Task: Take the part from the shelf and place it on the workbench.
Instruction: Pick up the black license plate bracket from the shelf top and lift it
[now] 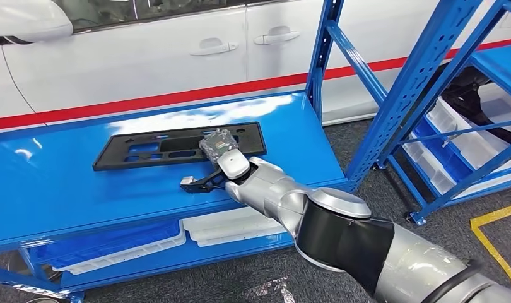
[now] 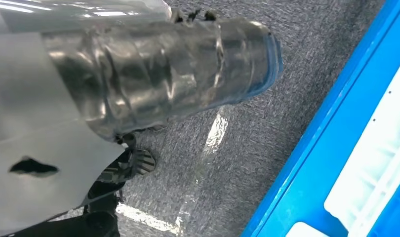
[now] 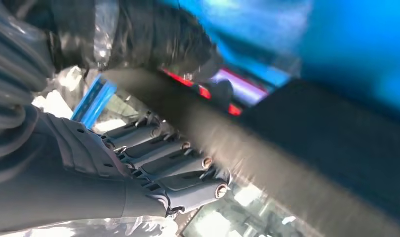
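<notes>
While the long black part (image 1: 177,146) is held above the blue shelf (image 1: 45,189) — bare blue surface to its left and along the front edge — the right hand (image 1: 223,150) sits at its right end. In the right wrist view the fingers (image 3: 188,163) curl under the part's edge, thumb above — gripping it. The left hand (image 2: 153,74) hangs over grey floor (image 2: 267,123) beside a blue rack; I cannot tell its fingers' state.

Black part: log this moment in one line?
black part held above blue shelf | right hand grips its near edge | left hand low, beside shelf
</notes>
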Robot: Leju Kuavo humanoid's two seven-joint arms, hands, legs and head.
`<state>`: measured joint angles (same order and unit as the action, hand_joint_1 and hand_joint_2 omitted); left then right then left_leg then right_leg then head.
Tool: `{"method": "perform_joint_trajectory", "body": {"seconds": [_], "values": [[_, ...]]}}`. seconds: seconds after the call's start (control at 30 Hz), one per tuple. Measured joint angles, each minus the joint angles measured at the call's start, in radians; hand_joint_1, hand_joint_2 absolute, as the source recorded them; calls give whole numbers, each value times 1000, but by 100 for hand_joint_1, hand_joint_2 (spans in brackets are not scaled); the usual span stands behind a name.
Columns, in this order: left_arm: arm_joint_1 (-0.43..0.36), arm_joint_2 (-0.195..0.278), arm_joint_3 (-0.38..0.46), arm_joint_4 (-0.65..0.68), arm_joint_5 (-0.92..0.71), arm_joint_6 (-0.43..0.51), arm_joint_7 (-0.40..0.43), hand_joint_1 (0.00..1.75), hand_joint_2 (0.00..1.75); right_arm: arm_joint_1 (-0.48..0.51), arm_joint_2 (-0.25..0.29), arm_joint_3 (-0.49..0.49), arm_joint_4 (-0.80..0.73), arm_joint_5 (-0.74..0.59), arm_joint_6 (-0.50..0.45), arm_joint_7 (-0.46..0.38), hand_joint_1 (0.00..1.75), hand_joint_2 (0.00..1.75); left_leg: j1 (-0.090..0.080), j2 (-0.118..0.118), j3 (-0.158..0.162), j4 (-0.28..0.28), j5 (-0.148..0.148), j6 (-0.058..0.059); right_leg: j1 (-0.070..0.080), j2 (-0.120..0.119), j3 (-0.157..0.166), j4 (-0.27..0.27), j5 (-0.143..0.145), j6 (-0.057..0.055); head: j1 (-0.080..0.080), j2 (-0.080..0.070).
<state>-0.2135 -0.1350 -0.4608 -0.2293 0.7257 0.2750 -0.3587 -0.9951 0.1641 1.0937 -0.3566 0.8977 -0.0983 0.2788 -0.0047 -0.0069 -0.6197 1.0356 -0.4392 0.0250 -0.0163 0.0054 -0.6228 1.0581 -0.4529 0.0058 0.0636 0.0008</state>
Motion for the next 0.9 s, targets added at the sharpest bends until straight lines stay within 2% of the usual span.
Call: {"method": "perform_joint_trajectory", "body": {"seconds": [0.1, 0.13, 0.2, 0.27, 0.3, 0.33, 0.37, 0.43, 0.47, 0.5, 0.6, 0.67, 0.7, 0.77, 0.8, 0.83, 0.87, 0.9], "values": [[-1, 0, -6, 0, -8, 13, -10, 0, 0, -1, 0, 0, 0, 1, -25, -5, 175, 175, 1, 0, -1, 2, -3, -13, 0, 0, 4, -6, 3, -15, 0, 0], [-1, 0, -8, 0, -9, 14, -12, 0, 0, -1, 0, 0, 0, 3, -36, -6, 175, 175, 2, 0, -6, 14, -13, -19, -2, -1, 6, -9, 5, -19, -1, 0], [-1, 0, -16, 0, -11, 13, -12, 0, 0, 0, -2, 0, 1, 7, -59, -5, 175, 175, 7, 2, -42, 95, -62, -32, -6, -3, 8, -13, 8, -25, -4, 0], [0, 0, -24, 0, -12, 11, -11, 0, 0, 5, -6, 0, 3, 13, -79, -3, 175, 175, 11, 2, -97, 216, -113, -41, -6, -4, 6, -13, 9, -27, -5, 0], [2, 0, -27, 0, -11, 11, -10, 0, 0, 9, -7, 0, 4, 18, -91, -2, 175, 175, 13, 2, -115, 253, -120, -43, -5, -4, 5, -13, 9, -27, -5, 0], [2, 0, -30, 0, -10, 10, -12, 0, 0, 12, -9, 0, 5, 22, -105, -2, 175, 175, 14, 2, -116, 253, -108, -43, -6, -2, 5, -13, 9, -27, -5, 0], [3, 0, -33, 0, -9, 10, -17, 0, 0, 15, -10, 0, 5, 26, -121, -1, 175, 175, 15, 2, -100, 218, -80, -42, -6, -1, 6, -13, 8, -27, -5, 0], [2, 1, -42, 0, -6, 5, -36, 0, 0, 18, -13, -1, 5, 32, -158, -3, 175, 175, 14, 2, -39, 88, -17, -35, -5, 2, 7, -14, 8, -25, -5, 0], [1, 1, -46, 0, -4, 1, -48, 0, 0, 18, -15, -2, 5, 35, -178, -5, 175, 175, 12, 1, -15, 34, -1, -31, -4, 3, 6, -14, 8, -21, -4, 0], [0, 1, -49, 0, -3, -3, -58, 0, 0, 20, -18, -4, 5, 37, -199, -8, 175, 175, 9, 1, -1, 3, 4, -27, -3, 3, 3, -15, 9, -16, -4, 0], [1, 1, -60, -1, -5, 0, -80, 0, 0, 28, -26, -14, 5, 38, -262, -21, 175, 175, 7, 1, 2, -14, 4, -12, -3, 4, -2, -22, 12, 0, -3, 0], [-1, 1, -70, -1, -14, 17, -94, 0, 0, 32, -33, -25, 4, 35, -306, -33, 175, 175, 11, 3, 9, -27, 10, 2, -3, 4, -18, 9, -10, 9, -2, 0], [-2, 1, -75, -2, -20, 31, -101, 0, 0, 33, -37, -31, 2, 31, -334, -41, 175, 175, 12, 4, 11, -31, 12, 8, -3, 3, -40, 53, -34, 11, -2, 0], [-3, 1, -86, -2, -29, 64, -117, 0, 0, 39, -46, -45, -9, 21, -412, -66, 175, 175, 10, 4, 11, -30, 11, 14, -3, 2, -104, 182, -84, 14, 0, 0], [-2, 2, -91, -3, -28, 80, -126, 0, 44, 46, -51, -55, -20, 19, -456, -82, 175, 175, 10, 4, 11, -29, 10, 16, -3, 1, -130, 230, -94, 16, 0, 0], [0, 2, -95, -3, -23, 91, -135, 0, 87, 55, -58, -66, -39, 23, -497, -98, 175, 175, 9, 3, 12, -26, 7, 17, -3, 1, -142, 246, -87, 17, 0, 0], [3, 2, -97, -3, -15, 99, -143, 0, 131, 63, -65, -79, -64, 33, -532, -112, 175, 175, 10, 2, 12, -22, 4, 16, -4, 1, -135, 225, -63, 17, 0, 0], [6, 3, -98, -4, -7, 104, -149, 0, 175, 71, -72, -92, -93, 47, -555, -122, 175, 175, 10, 1, 12, -15, -1, 14, -5, 0, -112, 170, -28, 16, 0, 0]]}}
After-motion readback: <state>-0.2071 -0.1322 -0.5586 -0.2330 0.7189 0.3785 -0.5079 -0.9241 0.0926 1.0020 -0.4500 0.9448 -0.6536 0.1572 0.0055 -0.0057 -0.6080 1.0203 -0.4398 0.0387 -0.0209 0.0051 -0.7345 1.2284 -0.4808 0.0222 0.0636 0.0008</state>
